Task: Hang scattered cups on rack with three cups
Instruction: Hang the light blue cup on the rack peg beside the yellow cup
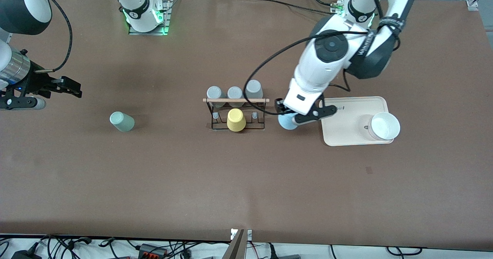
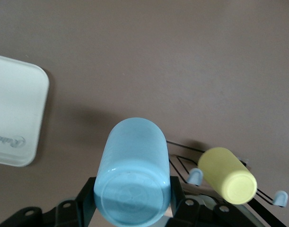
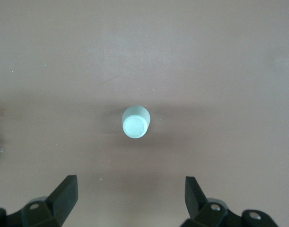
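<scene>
Gripping the light blue cup [image 2: 133, 172] by its side, the left hand [image 1: 299, 117] hovers between the rack [image 1: 235, 114] and the cream tray [image 1: 354, 121].

Its long axis stands about upright; free pegs flank the yellow cup [image 1: 236, 120] just beside it. The right hand [image 1: 57, 87], spread open, waits well apart from the mint cup [image 1: 121, 121] on the surface [image 1: 246, 182].

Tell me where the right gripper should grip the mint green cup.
Probably across its tapered side wall, coming straight down. The mint green cup stands base-up, alone on the table, with no handle. The open right gripper hangs above it, and its fingers look wide enough to straddle the cup.
</scene>
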`<state>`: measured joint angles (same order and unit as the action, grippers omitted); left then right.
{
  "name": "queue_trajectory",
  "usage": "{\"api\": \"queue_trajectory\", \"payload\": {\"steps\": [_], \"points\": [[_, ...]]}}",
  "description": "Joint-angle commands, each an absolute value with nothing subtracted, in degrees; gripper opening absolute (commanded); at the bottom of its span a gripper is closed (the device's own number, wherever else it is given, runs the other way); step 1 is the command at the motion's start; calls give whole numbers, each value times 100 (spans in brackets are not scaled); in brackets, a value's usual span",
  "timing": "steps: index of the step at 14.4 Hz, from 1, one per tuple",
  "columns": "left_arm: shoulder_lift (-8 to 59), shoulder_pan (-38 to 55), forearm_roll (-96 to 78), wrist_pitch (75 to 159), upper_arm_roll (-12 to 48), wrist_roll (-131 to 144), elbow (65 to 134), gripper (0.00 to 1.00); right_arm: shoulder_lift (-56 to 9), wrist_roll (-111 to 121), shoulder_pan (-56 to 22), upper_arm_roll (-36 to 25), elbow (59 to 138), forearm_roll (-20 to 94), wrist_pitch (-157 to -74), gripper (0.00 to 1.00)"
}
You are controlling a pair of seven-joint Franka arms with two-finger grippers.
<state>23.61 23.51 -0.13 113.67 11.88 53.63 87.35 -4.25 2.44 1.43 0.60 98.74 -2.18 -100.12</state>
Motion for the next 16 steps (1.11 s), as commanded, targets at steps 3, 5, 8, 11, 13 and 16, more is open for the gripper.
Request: {"api": "queue_trajectory", "payload": {"steps": [3, 5, 8, 11, 13, 16], "points": [[3031, 2882, 35, 11250, 1151, 6098, 7885, 32, -501, 325, 202, 79, 9765, -167, -9976, 100], [3242, 2988, 44, 11250, 1151, 6283, 7647, 32, -501, 325, 202, 79, 9765, -176, -9967, 100], [3348, 3076, 44, 11259, 1143, 6337, 7603, 32, -501, 316, 202, 79, 9765, -176, -9984, 100], [3462, 3164, 61, 11259, 1143, 6363, 7611, 32, -527, 316, 202, 79, 9721, -185, -9993, 100], [3550, 3208, 70, 11259, 1143, 6398, 7611, 32, -527, 316, 202, 79, 9721, -193, -10002, 100], [3673, 3217, 79, 11285, 1143, 6390, 7620, 32, -527, 316, 202, 79, 9721, -220, -10011, 100]]}}
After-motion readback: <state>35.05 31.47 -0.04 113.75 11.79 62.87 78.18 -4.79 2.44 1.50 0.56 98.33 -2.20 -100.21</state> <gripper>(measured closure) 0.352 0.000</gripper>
